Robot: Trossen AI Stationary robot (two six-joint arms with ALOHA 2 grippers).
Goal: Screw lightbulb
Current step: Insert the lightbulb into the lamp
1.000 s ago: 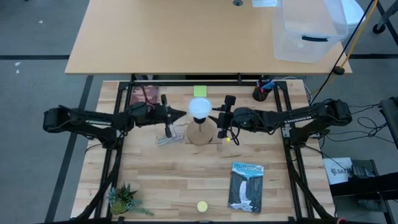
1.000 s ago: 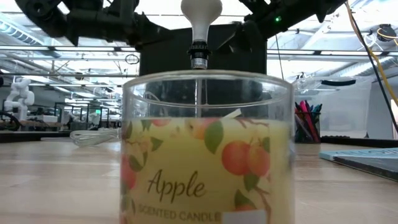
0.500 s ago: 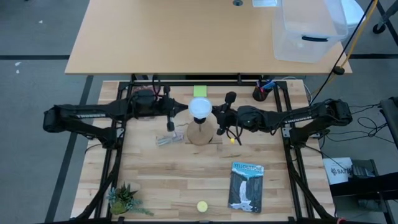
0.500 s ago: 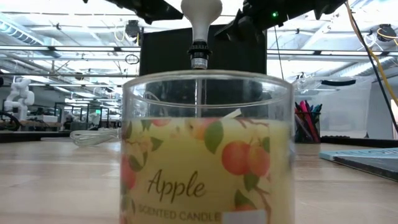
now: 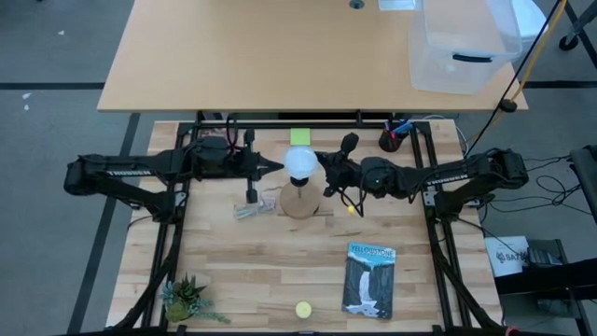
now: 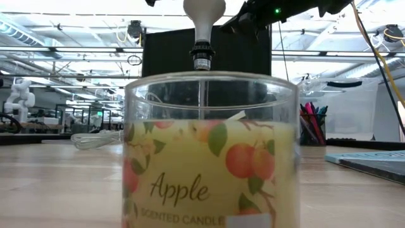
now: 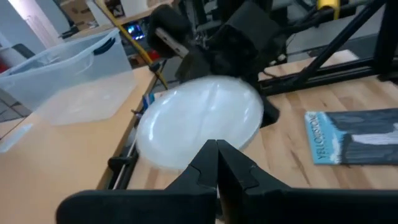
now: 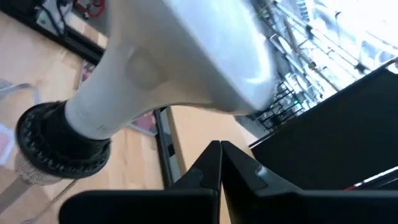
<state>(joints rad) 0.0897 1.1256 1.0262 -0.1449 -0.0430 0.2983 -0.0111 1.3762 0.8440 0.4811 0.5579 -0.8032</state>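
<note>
Standing in the black socket (image 8: 46, 146), the lightbulb (image 5: 300, 163), flanked by clenched left gripper (image 5: 278, 168) and right gripper (image 5: 319, 158).

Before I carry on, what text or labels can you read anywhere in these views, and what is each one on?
"Apple" over "SCENTED CANDLE", its last letters cut off: glass candle jar, low view.
"TROSSEN": right arm, barely legible; the left arm's lettering is blurred.
Book: cover title too small in the high view, blurred in the left wrist view.
</note>
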